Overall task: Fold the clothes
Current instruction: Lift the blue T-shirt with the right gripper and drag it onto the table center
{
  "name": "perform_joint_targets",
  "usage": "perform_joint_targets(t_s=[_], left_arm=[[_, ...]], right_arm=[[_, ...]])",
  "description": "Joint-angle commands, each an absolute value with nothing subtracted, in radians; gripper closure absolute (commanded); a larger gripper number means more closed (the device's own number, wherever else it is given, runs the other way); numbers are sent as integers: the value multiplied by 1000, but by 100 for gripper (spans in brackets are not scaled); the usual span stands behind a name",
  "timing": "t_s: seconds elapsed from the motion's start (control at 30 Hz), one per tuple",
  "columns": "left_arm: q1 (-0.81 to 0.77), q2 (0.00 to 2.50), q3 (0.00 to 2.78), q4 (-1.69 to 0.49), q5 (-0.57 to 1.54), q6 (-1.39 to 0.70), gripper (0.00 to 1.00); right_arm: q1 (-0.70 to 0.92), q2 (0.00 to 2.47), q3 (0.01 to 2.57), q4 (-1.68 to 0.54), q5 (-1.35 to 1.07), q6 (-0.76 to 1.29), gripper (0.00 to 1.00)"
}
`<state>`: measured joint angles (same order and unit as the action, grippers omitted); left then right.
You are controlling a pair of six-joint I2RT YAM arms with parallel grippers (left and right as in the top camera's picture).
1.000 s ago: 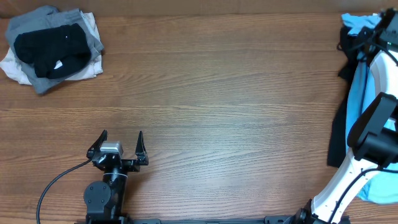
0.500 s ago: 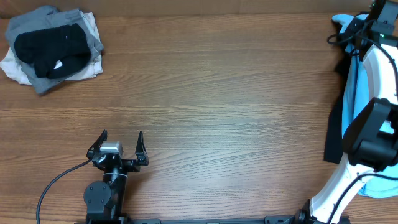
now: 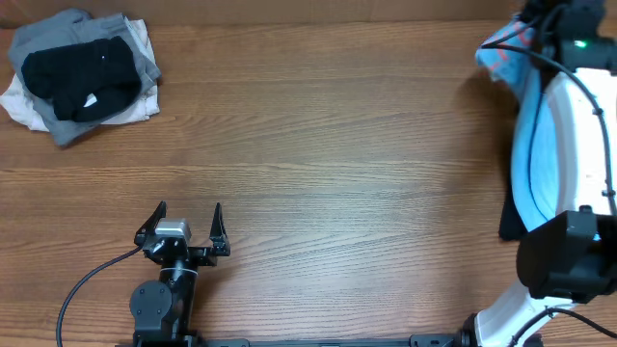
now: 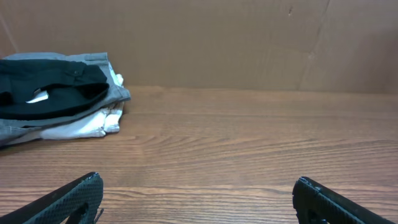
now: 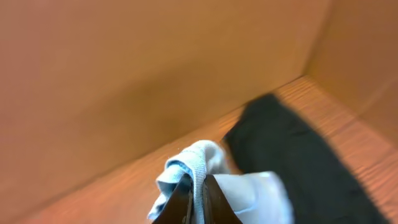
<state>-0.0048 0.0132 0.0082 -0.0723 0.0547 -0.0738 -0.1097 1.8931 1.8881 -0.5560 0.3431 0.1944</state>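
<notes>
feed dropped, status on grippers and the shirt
Left gripper open, empty, near front. Right gripper shut on light blue T-shirt, far right. Black garment beside it. Folded pile far left.

left arm (image 3: pixel 159 304): all black, round joint housing at the base, black cable (image 3: pixel 82 284) looping off its side
left gripper (image 3: pixel 189 207): two black tapered fingers (image 4: pixel 71 198) with a matte textured face, silver-grey block (image 3: pixel 172 229) behind them
right arm (image 3: pixel 569 125): glossy white curved shell, big black joint housing (image 3: pixel 569 258), thin black cable (image 3: pixel 596 101) over the shell, green LED (image 3: pixel 580 43) on the black head
right gripper (image 5: pixel 198 183): dark fingers, too blurred for detail
</notes>
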Motion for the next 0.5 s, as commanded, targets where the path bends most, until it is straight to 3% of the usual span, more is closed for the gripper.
perform_joint_targets(t_s=[0.0, 0.17, 0.47], left_arm=[[1, 4, 5, -74, 48, -56, 0], [1, 4, 5, -74, 48, -56, 0], [1, 4, 5, -74, 48, -56, 0]], right_arm=[[-8, 1874, 1908, -583, 166, 223, 96], [162, 1878, 1861, -577, -68, 389, 96], [451, 2015, 1853, -562, -367, 484, 96]])
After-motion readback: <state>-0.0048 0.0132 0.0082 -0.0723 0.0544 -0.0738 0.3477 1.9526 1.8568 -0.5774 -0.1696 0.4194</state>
